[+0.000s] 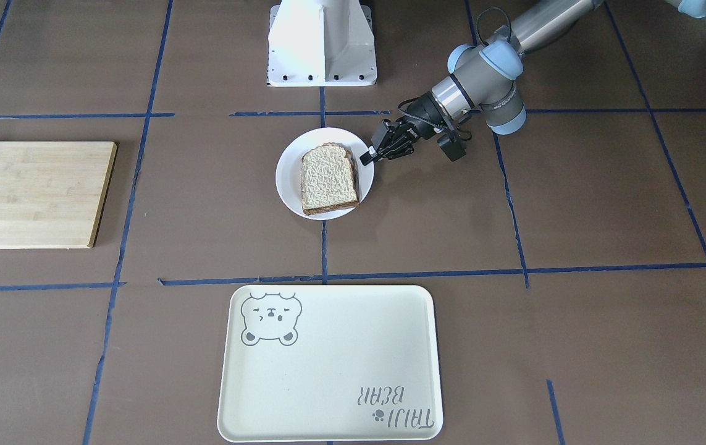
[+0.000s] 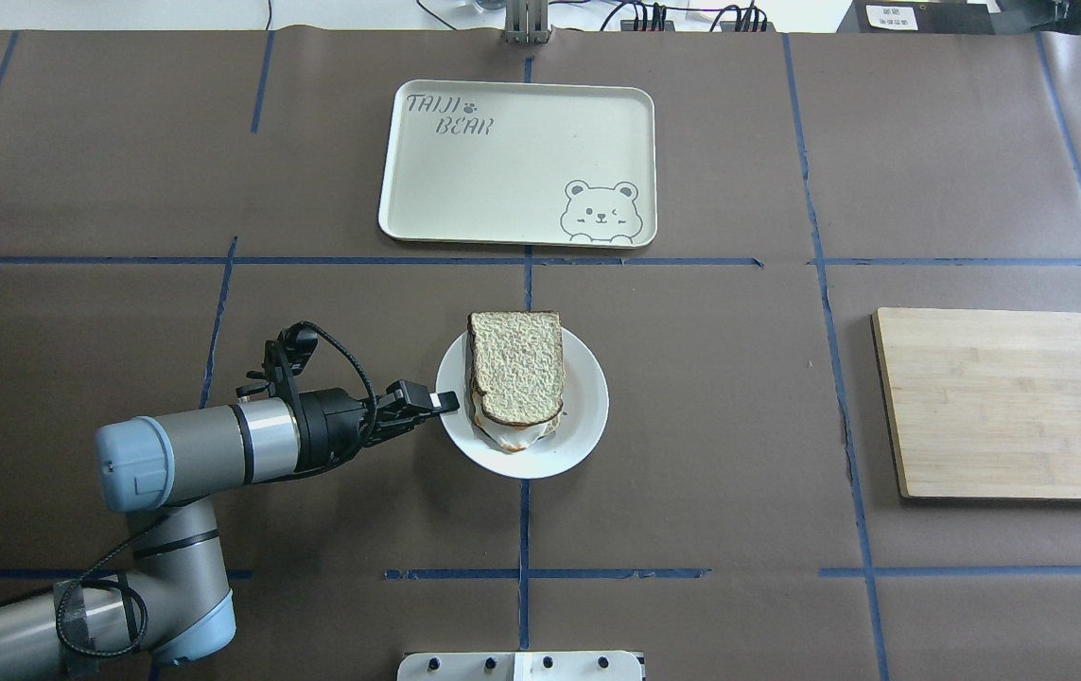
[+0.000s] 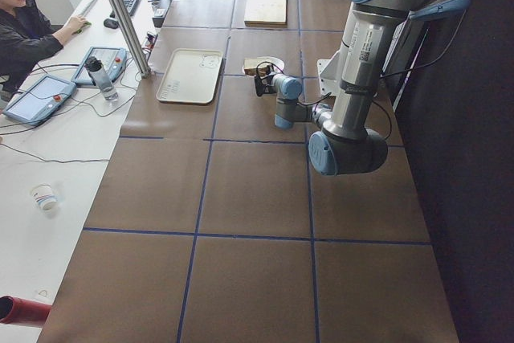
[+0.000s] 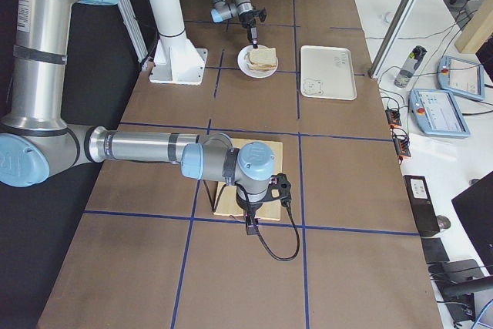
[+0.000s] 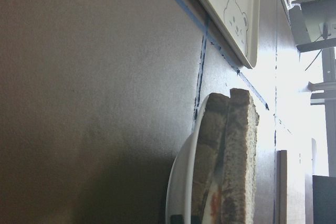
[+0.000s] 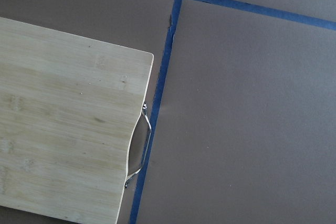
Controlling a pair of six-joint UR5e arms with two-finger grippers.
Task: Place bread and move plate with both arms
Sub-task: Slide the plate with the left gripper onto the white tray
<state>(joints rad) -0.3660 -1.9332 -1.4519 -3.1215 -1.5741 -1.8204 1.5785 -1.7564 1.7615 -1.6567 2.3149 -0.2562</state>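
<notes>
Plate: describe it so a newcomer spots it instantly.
Mid-table, between the robot base and the bear-print cream tray, sits a small white plate. Unlike the rectangular tray and wooden cutting board, it is round and carries stacked bread.

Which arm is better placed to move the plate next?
Left: the left gripper sits at the plate's rim, while the right gripper hovers far off by the cutting board.

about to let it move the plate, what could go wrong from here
The left end effector is at just one edge of the plate; lifting there could tip it. The bread tops a stack, off-centre toward the far rim, so it may slide off.
</notes>
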